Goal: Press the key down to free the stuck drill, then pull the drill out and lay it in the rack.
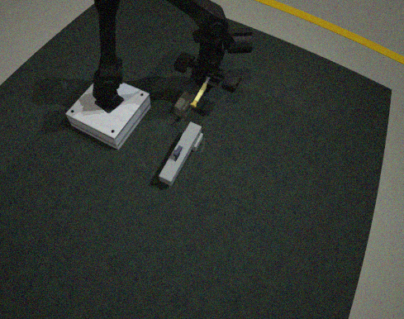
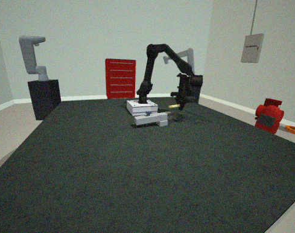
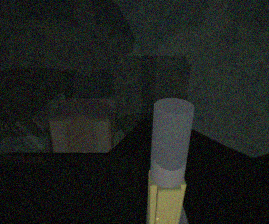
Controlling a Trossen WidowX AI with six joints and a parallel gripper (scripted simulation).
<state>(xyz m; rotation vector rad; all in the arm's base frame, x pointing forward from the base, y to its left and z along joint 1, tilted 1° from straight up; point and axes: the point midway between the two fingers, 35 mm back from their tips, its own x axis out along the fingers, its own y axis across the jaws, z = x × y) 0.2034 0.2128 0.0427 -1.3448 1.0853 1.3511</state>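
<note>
My gripper (image 1: 208,80) (image 2: 181,104) is shut on the drill (image 1: 198,96) (image 2: 174,106), a thin yellow shaft with a grey round tip that shows in the lower middle of the wrist view (image 3: 171,140). The drill hangs a little above the mat and points down at an angle. Its tip is close beside the small dark rack (image 1: 182,102) (image 2: 175,114), which shows in the wrist view (image 3: 80,131) as a brownish block left of the tip. The long grey holder block (image 1: 183,150) (image 2: 149,118) lies apart, nearer the front, with the small dark key (image 1: 177,152) (image 2: 148,113) on top of it.
The arm's white base plate (image 1: 109,113) (image 2: 142,106) stands left of the rack. A dark mat (image 1: 237,227) covers the floor. Beyond it are a red cabinet (image 2: 120,78), a grey arm on a black pedestal (image 2: 43,96) and a red machine (image 2: 269,118).
</note>
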